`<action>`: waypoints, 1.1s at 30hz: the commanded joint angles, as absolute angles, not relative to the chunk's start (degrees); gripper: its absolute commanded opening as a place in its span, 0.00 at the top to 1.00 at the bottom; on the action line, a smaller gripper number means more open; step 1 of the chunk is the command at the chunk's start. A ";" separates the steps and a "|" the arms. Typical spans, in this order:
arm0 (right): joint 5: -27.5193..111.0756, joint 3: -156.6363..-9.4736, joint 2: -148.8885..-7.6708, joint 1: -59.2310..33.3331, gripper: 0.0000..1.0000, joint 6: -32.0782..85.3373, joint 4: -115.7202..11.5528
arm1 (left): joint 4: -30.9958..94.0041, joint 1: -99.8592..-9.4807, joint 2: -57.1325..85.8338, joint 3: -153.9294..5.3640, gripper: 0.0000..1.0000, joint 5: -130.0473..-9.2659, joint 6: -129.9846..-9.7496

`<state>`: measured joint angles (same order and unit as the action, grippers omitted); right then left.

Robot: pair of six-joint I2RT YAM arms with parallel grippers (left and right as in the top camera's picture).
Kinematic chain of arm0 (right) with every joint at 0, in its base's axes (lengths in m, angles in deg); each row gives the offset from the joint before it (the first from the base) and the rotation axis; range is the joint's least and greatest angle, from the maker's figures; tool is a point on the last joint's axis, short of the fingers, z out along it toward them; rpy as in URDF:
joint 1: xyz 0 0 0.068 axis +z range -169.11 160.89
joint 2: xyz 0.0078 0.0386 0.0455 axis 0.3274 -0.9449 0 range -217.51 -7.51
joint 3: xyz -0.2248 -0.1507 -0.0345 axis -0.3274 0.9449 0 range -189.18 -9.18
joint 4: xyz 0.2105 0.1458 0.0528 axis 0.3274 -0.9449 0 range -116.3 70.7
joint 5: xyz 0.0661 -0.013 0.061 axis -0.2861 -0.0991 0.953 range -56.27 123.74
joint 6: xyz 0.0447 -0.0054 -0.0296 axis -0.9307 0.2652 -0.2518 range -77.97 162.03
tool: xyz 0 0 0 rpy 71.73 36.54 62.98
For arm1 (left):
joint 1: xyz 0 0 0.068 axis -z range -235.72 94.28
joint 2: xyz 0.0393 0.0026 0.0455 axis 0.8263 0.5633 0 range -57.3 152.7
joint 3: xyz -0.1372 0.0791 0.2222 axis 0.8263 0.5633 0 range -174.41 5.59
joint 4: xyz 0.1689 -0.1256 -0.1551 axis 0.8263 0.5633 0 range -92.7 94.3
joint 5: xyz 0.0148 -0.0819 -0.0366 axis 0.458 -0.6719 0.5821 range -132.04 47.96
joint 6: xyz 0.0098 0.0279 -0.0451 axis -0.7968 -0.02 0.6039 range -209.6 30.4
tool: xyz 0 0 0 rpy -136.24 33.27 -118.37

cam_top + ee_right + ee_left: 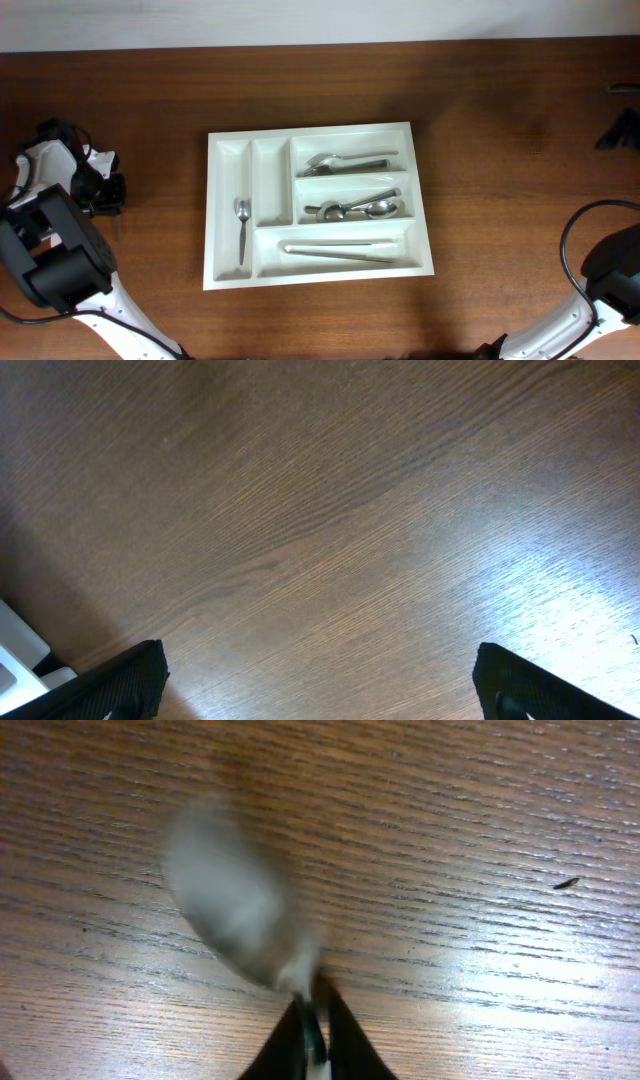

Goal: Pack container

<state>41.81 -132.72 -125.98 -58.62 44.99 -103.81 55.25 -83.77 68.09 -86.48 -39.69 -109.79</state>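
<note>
Pinches a blurred spoon (235,915) by its thin neck with the left gripper (315,1030), near the left edge of the table (500,120). Holds the right gripper (320,685) spread wide over bare wood. Risks a swing or slip from so narrow a hold. Finds the container (310,131) mid-table, long axis left to right, narrow compartments leftward.

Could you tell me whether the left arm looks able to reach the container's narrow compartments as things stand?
Probably yes. The left claw, shut on a spoon, sits just left of the container, whose narrow compartments lie along that side, and nothing shows between them in the overhead view.
</note>
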 commanded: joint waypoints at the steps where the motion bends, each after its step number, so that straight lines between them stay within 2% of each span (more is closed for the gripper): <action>1: 42.12 -132.59 -125.94 -58.51 0.01 44.53 -103.68 | 55.14 -83.90 68.70 -86.26 0.91 -39.69 -109.83; 5: 42.10 -132.59 -125.94 -58.51 0.01 44.53 -103.70 | 55.16 -83.88 68.70 -86.37 0.98 -39.69 -108.96; 13: 42.12 -132.59 -125.94 -58.51 0.01 44.53 -103.68 | 57.59 -83.49 68.68 -89.47 0.98 -39.95 -105.92; 17: 42.12 -132.59 -125.94 -58.51 0.01 44.53 -103.70 | 61.72 -82.00 68.68 -95.16 0.98 -41.46 -105.90; 24: 42.12 -132.59 -125.94 -58.51 0.01 44.53 -103.70 | 71.80 -76.52 68.68 -109.80 0.98 -51.62 -104.76; 33: 42.12 -132.59 -125.94 -58.51 0.01 44.53 -103.70 | 81.44 -68.69 68.68 -123.13 0.98 -55.36 -100.70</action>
<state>41.81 -132.72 -125.98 -58.62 44.97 -103.79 79.47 -71.10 68.63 -118.30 -51.78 -102.71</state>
